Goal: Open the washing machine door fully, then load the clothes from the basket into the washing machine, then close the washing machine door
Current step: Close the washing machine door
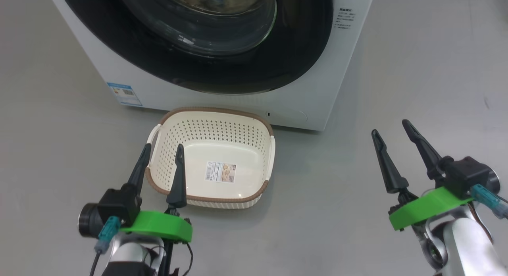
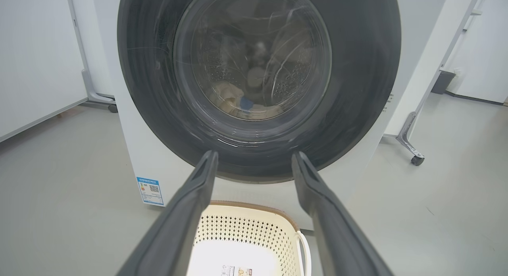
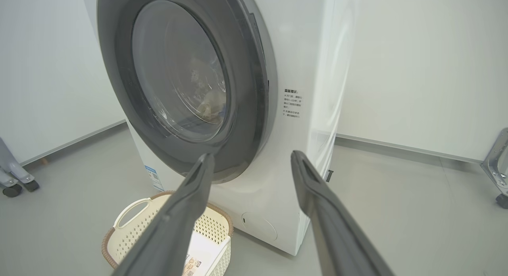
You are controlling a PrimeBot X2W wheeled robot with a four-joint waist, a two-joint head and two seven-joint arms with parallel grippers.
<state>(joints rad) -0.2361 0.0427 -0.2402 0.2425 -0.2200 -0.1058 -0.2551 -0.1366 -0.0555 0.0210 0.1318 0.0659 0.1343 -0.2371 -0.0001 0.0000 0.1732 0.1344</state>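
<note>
- Head view: the left gripper has its two fingers spread wide with nothing between them, tips over the near left corner of the basket. The right gripper is just as wide and empty, above bare floor well to the right of the basket.
- The basket stands just in front of the washing machine, and nothing lies in it but its label sticker.
- The washing machine door sits shut against the front panel.
- The left wrist view looks straight through the glass: the clothes lie low in the drum, pale with a blue patch. From the head, the same glass is mostly glare.
- The right wrist view takes the door from the side. Its rim lies close against the panel, beside a printed notice.
- Judged from this, loading and closing look done.
- Handling: the clothes should be light, limp and easy to pinch at any fold. The door is rigid and hinged, and its glossy rim is likely slippery, so a fingertip hooked behind the rim's outer edge would serve better than a squeeze. I cannot tell which side is hinged.
</note>
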